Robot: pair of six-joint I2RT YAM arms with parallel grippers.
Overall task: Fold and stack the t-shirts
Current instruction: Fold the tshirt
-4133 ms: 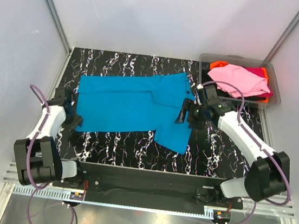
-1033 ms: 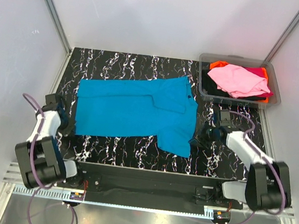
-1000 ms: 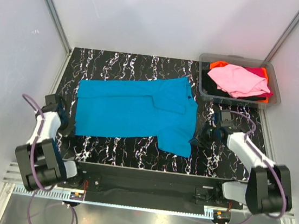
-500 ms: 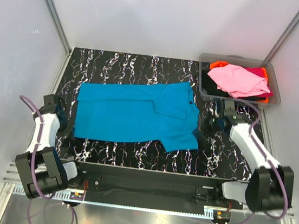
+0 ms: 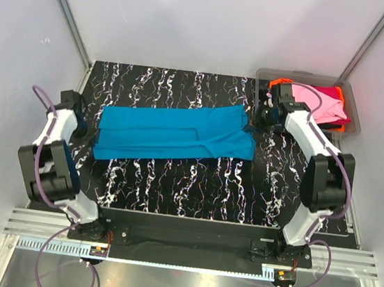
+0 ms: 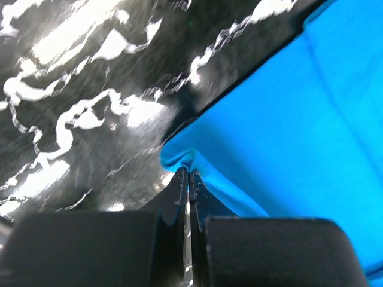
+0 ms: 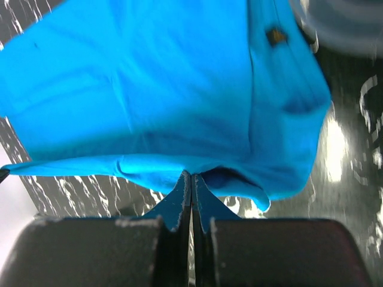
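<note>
Both pincers [image 6: 185,174] [image 7: 191,177] pinch turquoise t-shirt [image 5: 172,131] edges.

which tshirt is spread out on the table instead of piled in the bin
The turquoise-blue t-shirt, spread on the marbled table with the left gripper and right gripper shut on its ends. The pink t-shirt sits heaped in the clear bin.

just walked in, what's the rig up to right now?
Both arms are working the blue t-shirt, which lies as a long band across the black marbled table, apparently doubled over lengthwise. The left tool is shut on the shirt's left end, and the right tool is shut on a fold at its right end, next to the bin. The bin holds a crumpled pink t-shirt on top of other shirts, none folded yet.
</note>
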